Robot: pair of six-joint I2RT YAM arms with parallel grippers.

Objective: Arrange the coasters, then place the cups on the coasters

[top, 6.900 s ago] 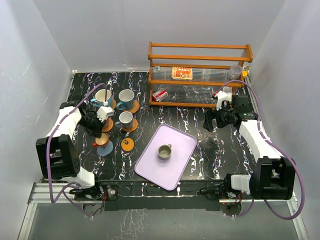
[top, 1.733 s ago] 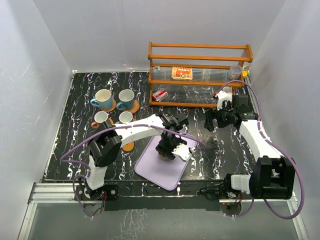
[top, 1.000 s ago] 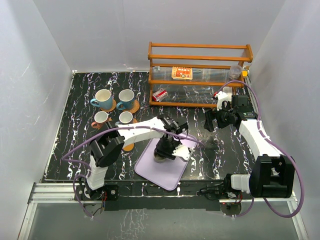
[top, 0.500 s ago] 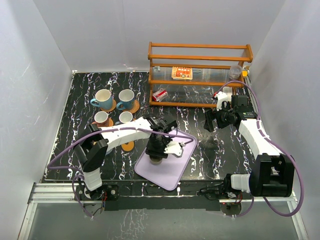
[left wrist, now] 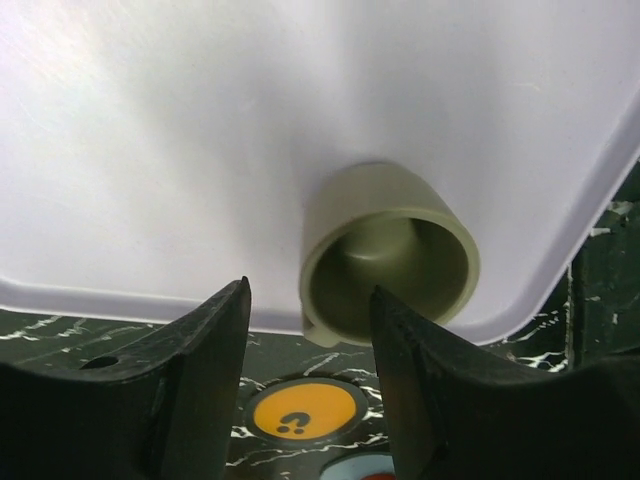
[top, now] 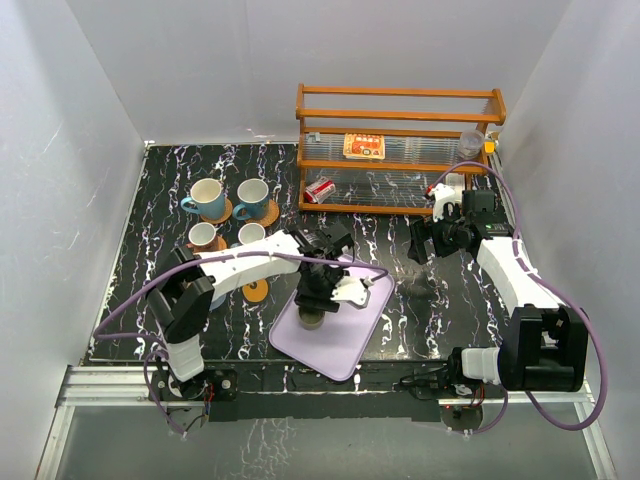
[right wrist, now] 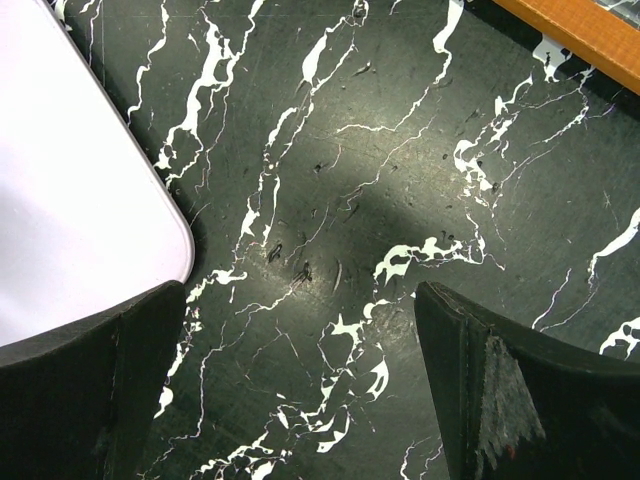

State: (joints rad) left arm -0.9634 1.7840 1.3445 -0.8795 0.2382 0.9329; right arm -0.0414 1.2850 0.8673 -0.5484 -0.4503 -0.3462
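Note:
An olive-grey cup [left wrist: 390, 255] sits on the lilac tray [left wrist: 200, 150] near its edge, its mouth towards the left wrist camera and its handle low between the fingers. My left gripper [left wrist: 310, 290] stands open around that handle side. There is a gap between the left finger and the cup wall. From above, the left gripper [top: 318, 298] hangs over the cup [top: 312, 320]. An orange coaster with black dots [left wrist: 292, 412] lies just off the tray. Beside it is a grey-blue coaster [left wrist: 372, 467]. Other cups [top: 207, 198] stand on coasters [top: 268, 212] at the back left. My right gripper [top: 424, 245] is open over bare table.
A wooden rack [top: 400, 205] stands at the back right with a printed packet [top: 364, 146] on its shelf and a red-and-white can [top: 320, 190] at its foot. The tray's corner [right wrist: 70, 200] shows left of the right gripper [right wrist: 300, 295].
My left gripper has shifted right over the tray with the olive-grey cup, and its jaws have widened. The right arm has not moved.

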